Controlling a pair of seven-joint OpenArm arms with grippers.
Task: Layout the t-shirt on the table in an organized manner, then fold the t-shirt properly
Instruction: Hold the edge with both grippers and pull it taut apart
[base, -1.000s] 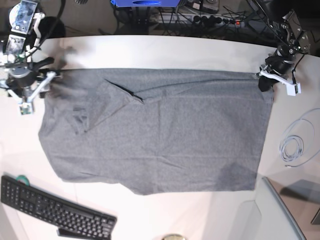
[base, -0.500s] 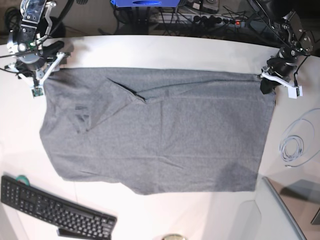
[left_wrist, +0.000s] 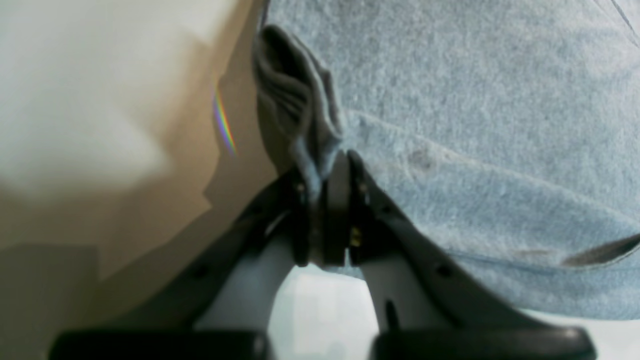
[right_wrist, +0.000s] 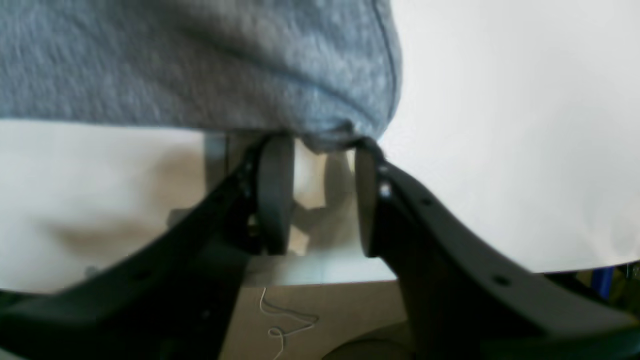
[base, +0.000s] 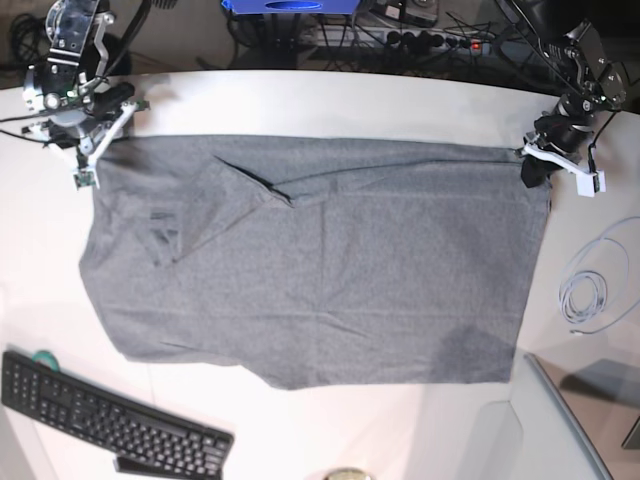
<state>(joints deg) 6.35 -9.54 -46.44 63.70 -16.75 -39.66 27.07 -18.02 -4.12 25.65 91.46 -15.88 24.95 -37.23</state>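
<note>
On the left, the right gripper (right_wrist: 325, 195) had its fingers apart at the shirt's upper corner, with no grip on cloth that I could make out; the grey t-shirt (base: 340, 270) lay spread across the white table (base: 400, 110), above the keyboard (base: 110, 420); on the right, the left gripper (left_wrist: 325, 215) pinched its other upper corner

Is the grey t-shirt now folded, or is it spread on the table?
Mostly spread: the t-shirt lies broad and flat across the table, with only a narrow strip turned over along its far edge.
</note>
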